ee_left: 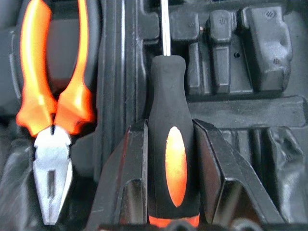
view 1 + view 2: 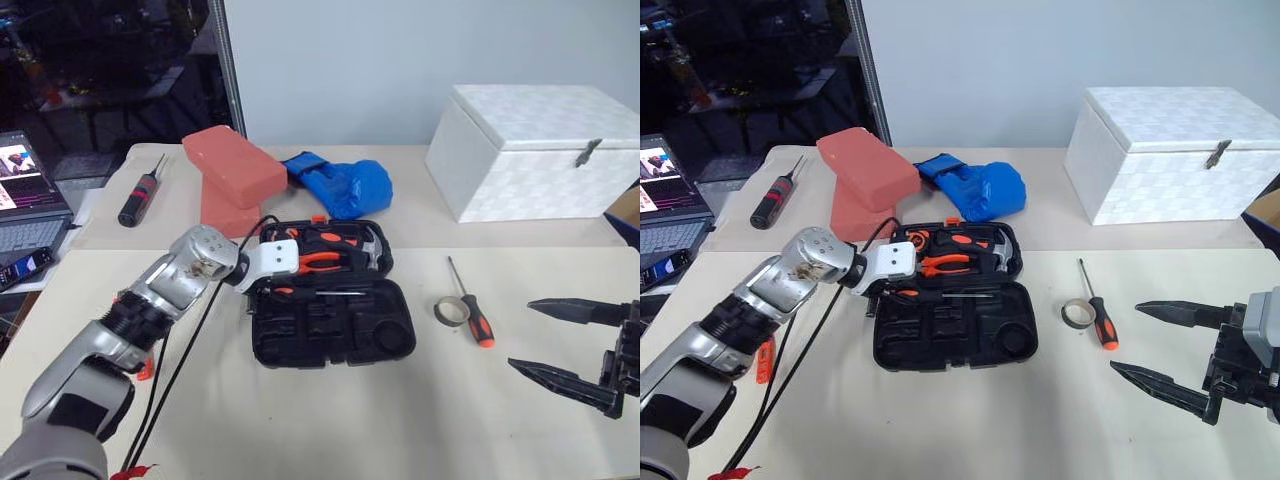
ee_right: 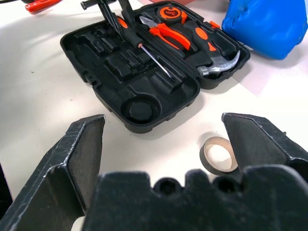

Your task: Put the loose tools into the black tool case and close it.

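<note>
Bare table is left open in front of the black tool case; behind it, passage is blocked by red bricks and a blue bundle.

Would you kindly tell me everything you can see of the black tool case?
The black tool case lies open and flat on the pale table, a hinged plastic clamshell. Its far half holds orange-handled pliers, a hammer and a tape measure. Its near half has moulded slots, mostly empty, and a round recess. The left gripper, shut on a black-and-orange screwdriver, holds it over the slots beside the hinge.
</note>
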Robot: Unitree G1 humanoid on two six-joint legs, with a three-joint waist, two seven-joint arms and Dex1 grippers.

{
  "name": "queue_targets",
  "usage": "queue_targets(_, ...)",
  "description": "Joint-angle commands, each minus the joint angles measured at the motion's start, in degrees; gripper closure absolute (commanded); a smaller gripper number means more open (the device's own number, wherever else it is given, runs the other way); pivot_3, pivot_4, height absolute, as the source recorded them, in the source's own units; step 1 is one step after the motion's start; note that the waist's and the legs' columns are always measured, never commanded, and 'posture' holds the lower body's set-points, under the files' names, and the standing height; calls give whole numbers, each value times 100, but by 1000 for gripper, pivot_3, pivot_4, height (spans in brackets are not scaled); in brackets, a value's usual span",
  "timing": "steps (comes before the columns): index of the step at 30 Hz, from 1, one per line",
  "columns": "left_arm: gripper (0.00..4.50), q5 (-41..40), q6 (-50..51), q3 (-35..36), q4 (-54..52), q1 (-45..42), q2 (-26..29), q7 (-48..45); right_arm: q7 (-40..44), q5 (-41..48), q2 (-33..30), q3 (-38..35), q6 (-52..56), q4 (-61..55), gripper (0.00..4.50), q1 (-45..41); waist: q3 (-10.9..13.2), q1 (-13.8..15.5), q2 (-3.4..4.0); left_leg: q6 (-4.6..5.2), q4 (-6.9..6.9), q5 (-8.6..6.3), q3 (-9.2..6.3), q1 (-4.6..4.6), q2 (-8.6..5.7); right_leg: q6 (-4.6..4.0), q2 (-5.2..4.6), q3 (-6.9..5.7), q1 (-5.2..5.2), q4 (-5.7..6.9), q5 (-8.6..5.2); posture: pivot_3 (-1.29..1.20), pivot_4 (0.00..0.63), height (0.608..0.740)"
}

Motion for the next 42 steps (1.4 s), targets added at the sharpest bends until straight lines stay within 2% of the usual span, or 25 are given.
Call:
queue_targets(1, 3621, 378, -223, -80, 311, -32, -120, -221, -48, 17, -67, -88, 28, -121, 0, -74, 0, 26, 1, 2, 13, -1, -1, -2, 0, 13, -1, -2, 3, 2, -7, 0, 150, 740)
queue_targets(2, 3621, 414, -265, -81, 308, -17, -112, -323, -46, 23, -60, -91, 34, -137, 0, -69, 0, 29, 0, 3, 27, -1, -2, -7, 1, 29, -1, -5, 4, 3, -15, 0, 150, 740)
queue_targets(3, 3121, 437, -275, -18, 330, -6, -142, -299, -42, 25, -53, -97, 39, -142, 0, -62, 0, 27, 0, 3, 37, -1, -3, -11, 2, 46, -1, -6, 4, 3, -20, 0, 150, 740)
queue_targets(6, 2068, 318, -263, 323, 293, 56, -171, -288, -36, 27, -18, -91, 36, -175, 0, -24, -4, 23, 7, 5, 42, -3, -2, -6, 2, 53, -3, -3, 12, 2, -18, 0, 150, 740)
queue_targets(8, 1448, -64, 60, 805, 34, 163, -181, -278, -72, 43, 42, -52, 23, -229, 0, -2, -5, 24, 10, 5, 42, -3, -2, -4, 2, 53, -11, -2, 13, 3, -18, 0, 150, 740)
queue_targets(10, 1448, -438, 443, 1196, -254, 287, -188, -306, -108, 46, 91, -15, 5, -266, 0, 8, -4, 21, 8, 5, 42, -3, -3, -11, 4, 51, -12, -1, 1, 9, -17, 0, 150, 740)
queue_targets(11, 1854, -719, 812, 1450, -483, 385, -221, -268, -140, 49, 129, 20, -4, -288, 0, 10, -4, 21, 8, 5, 43, -3, -4, -21, 6, 48, -10, -2, -9, 10, -15, 0, 150, 740)
queue_targets(12, 1888, -975, 1152, 1659, -707, 490, -242, -240, -173, 51, 170, 50, -15, -315, 0, 15, -4, 20, 8, 5, 43, -3, -4, -22, 6, 43, -8, -2, -11, 10, -12, 0, 150, 740)
queue_targets(14, 2531, -1462, 1863, 2228, -1207, 857, -464, 239, -490, 97, 336, 235, 3, -394, 0, -93, -6, 12, 10, 10, 45, -6, -3, -24, 4, 22, 1, -3, -11, 10, 1, 0, 150, 740)
queue_targets(17, 3522, -1661, 2255, 2635, -1630, 1177, -731, 800, -905, 93, 479, 401, 79, -480, 0, -216, -6, 1, 11, 11, 47, -15, -3, -19, 3, 19, -3, 0, -6, 9, 3, 0, 150, 740)
queue_targets(18, 4021, -1803, 2356, 2827, -1810, 1291, -889, 1025, -1214, 15, 573, 485, 134, -510, 0, -282, -6, 1, 11, 11, 47, -15, -3, -20, 2, 19, -2, 0, -7, 9, 3, 0, 150, 740)
queue_targets(19, 4325, -1986, 2372, 3058, -2027, 1430, -1064, 1219, -1602, -144, 729, 596, 125, -566, 0, -366, -5, 6, 10, 10, 47, -14, -3, -18, 2, 17, 0, 0, -7, 10, 5, 0, 150, 740)
queue_targets(21, 4482, -2358, 2505, 3343, -2572, 1695, -1218, 1368, -2292, -463, 915, 799, 292, -705, 0, -399, -4, 17, 8, 4, 47, -11, -6, -19, 3, 14, -2, 1, -9, 10, 7, 0, 150, 740)
queue_targets(23, 4482, -2565, 2629, 3294, -3058, 1904, -1038, 1211, -2770, -810, 993, 927, 448, -797, 0, -390, -5, 17, 10, -7, 47, -14, -6, -20, 4, 12, -9, 5, -13, 13, 8, 0, 150, 740)
queue_targets(25, 4482, -2868, 2775, 3318, -3275, 1978, -803, 949, -3305, -1087, 637, 1145, 1285, -793, 0, -394, -8, 9, 16, -18, 47, -17, -6, -19, 3, 11, -10, 6, -13, 14, 8, 0, 150, 740)
queue_targets(26, 3979, -3013, 2851, 3316, -3373, 1965, -749, 909, -3296, -987, 475, 1187, 1586, -681, 0, -427, -9, 5, 18, -20, 47, -16, -4, -18, 2, 10, -3, 6, -13, 17, 9, 0, 150, 740)
queue_targets(27, 3842, -3135, 2921, 3294, -3461, 1937, -707, 897, -3280, -697, 373, 1158, 1951, -534, 0, -518, -10, 6, 19, -21, 47, -15, -3, -14, 2, 9, 8, 6, -9, 17, 9, 0, 150, 740)
queue_targets(28, 3493, -3157, 2860, 3214, -3455, 1892, -596, 759, -3449, -645, 290, 1238, 2282, -389, 0, -724, -10, 5, 18, -20, 48, -14, -3, -11, 1, 10, 9, 6, -3, 14, 9, 0, 150, 740)
queue_targets(32, 1965, -3194, 2709, 2868, -3634, 1815, -472, 559, -3605, -954, -82, 1454, 2833, 28, 0, -942, -9, 7, 18, -5, 48, -6, 0, 1, 1, 30, 12, 3, 12, 11, -4, 0, 150, 740)
queue_targets(35, 659, -3116, 2600, 2609, -3727, 1740, -499, 520, -3889, -843, -56, 1741, 3408, 376, 0, -1508, -9, 7, 18, -1, 48, -8, -1, -4, 2, 12, 15, 2, 10, 10, 4, 0, 150, 740)
queue_targets(37, 36, -3093, 2553, 2495, -3735, 1685, -480, 473, -4057, -832, 24, 2047, 3671, 564, 0, -1957, -8, -24, 16, 1, 50, -9, 1, -8, 1, 8, 14, 3, 7, 9, 7, 0, 150, 740)
queue_targets(42, 36, -3085, 2540, 2354, -3780, 1615, -509, 594, -4090, -906, 215, 2795, 3932, 1155, 0, -2668, -8, -62, 16, 1, 48, -9, 5, -8, 3, 7, 16, 7, 4, 10, 8, 0, 150, 740)
